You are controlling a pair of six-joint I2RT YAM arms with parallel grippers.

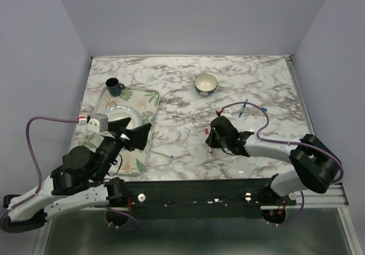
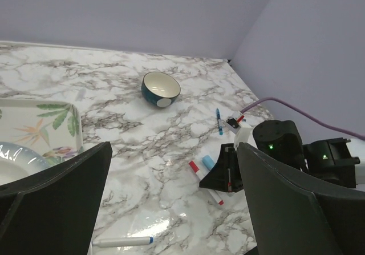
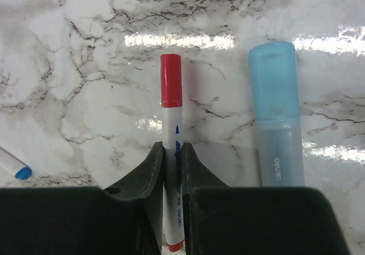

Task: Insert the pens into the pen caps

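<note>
Gripping a red-capped pen [image 3: 171, 124] with the right gripper [image 3: 172, 152], jaws clamped on the white barrel. Pen flat on the marble counter [image 3: 85, 67], pointing away from the wrist. Red cap [image 3: 171, 88] seated on the far end, a red end plug visible at the near end between the fingers [image 3: 142, 178]. Pale blue marker [image 3: 276, 118] just beside it on the right, parallel, not touching, cap on.

Left gripper [image 2: 172, 149] fully open, holding nothing, hovering over the near right part of the floral tray [image 1: 149, 104] at the counter's left side. White plate [image 1: 122, 115] lying in the tray. Dark mug [image 1: 114, 85] at the tray's far left corner; can't tell whether on the tray or just behind it.

Other pens, all flat on the counter:
- blue-tipped white pen [image 1: 162, 153] just off the tray's near right corner, between the two grippers, left end touching the tray's edge
- dark blue pen [image 1: 244, 106] beyond the right gripper, toward the far right, well apart from the held pen

Bowl [image 1: 205, 84], dark outside and pale inside, upright near the far edge, centre-right.

Seen from the left wrist: right gripper low against the counter, red-capped pen and pale blue marker side by side at its fingertips.
</note>
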